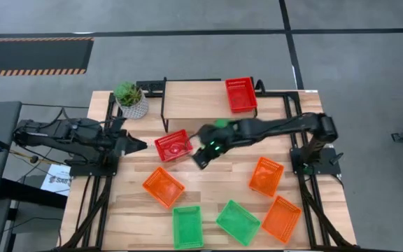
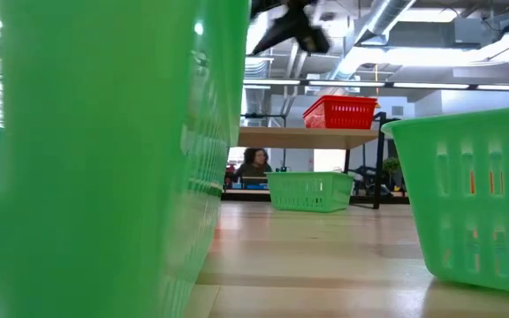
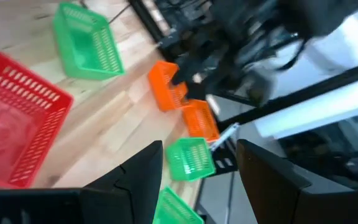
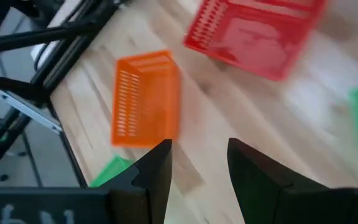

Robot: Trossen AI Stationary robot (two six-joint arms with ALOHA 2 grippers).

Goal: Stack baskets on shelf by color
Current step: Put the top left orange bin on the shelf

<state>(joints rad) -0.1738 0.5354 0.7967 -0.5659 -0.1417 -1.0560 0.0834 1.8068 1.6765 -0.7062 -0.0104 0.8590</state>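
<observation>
The shelf (image 1: 194, 101) stands at the table's far side, with one red basket (image 1: 241, 94) on its right end. A green basket (image 2: 310, 190) sits on the table under the shelf. A second red basket (image 1: 173, 145) lies on the table in front of the shelf. My left gripper (image 1: 140, 145) is open and empty just left of it, and the basket also shows in the left wrist view (image 3: 17, 137). My right gripper (image 1: 201, 157) is open and empty, up in the air to that basket's right. Three orange baskets (image 1: 163, 187) (image 1: 266, 176) (image 1: 281, 218) and two green baskets (image 1: 187, 226) (image 1: 238, 222) lie toward the near edge.
A potted plant (image 1: 131, 99) stands at the far left beside the shelf. Bare wood lies in the table's middle (image 1: 215, 182) between the baskets. The two near green baskets (image 2: 104, 159) (image 2: 475, 194) fill much of the low view. A person sits in the room beyond (image 2: 254, 163).
</observation>
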